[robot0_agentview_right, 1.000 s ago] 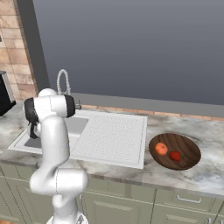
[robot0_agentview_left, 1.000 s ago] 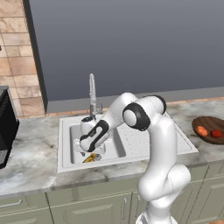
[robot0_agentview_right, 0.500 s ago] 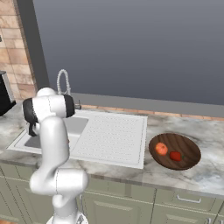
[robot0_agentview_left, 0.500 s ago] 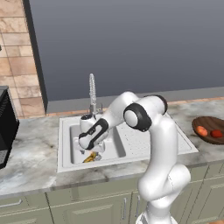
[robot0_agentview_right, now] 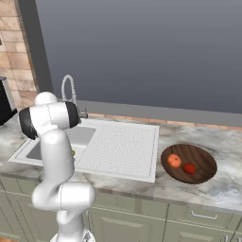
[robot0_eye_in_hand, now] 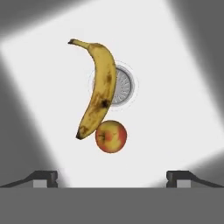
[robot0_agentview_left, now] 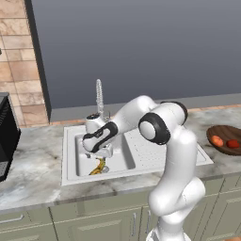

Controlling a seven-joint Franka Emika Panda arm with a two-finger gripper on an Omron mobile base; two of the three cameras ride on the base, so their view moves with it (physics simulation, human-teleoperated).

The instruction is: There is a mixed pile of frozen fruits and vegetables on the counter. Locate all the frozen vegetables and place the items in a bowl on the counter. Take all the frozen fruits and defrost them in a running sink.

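The yellow banana [robot0_eye_in_hand: 98, 89] lies flat on the white sink floor, across the round drain [robot0_eye_in_hand: 121, 85]. The small orange-yellow fruit [robot0_eye_in_hand: 111, 136] touches its lower end. My gripper [robot0_eye_in_hand: 111, 179] hovers above them, open, with nothing between its fingertips. From the left base view the gripper [robot0_agentview_left: 100, 156] hangs over the sink [robot0_agentview_left: 73, 141] basin, just above the banana [robot0_agentview_left: 98, 167]. The brown bowl [robot0_agentview_right: 203, 158] on the counter [robot0_agentview_right: 222, 185] holds the orange-red tomato [robot0_agentview_right: 174, 161] and the red pepper piece [robot0_agentview_right: 190, 168].
The chrome coil faucet [robot0_agentview_left: 100, 96] rises behind the basin, close to my forearm. A dotted drainboard [robot0_agentview_right: 123, 146] lies between basin and bowl. A black appliance [robot0_agentview_left: 7, 136] stands at the counter's left end beside a brick wall.
My hand has lifted slightly above the banana in the basin and the jaws have spread a touch wider. The fruits and the bowl have stayed put.
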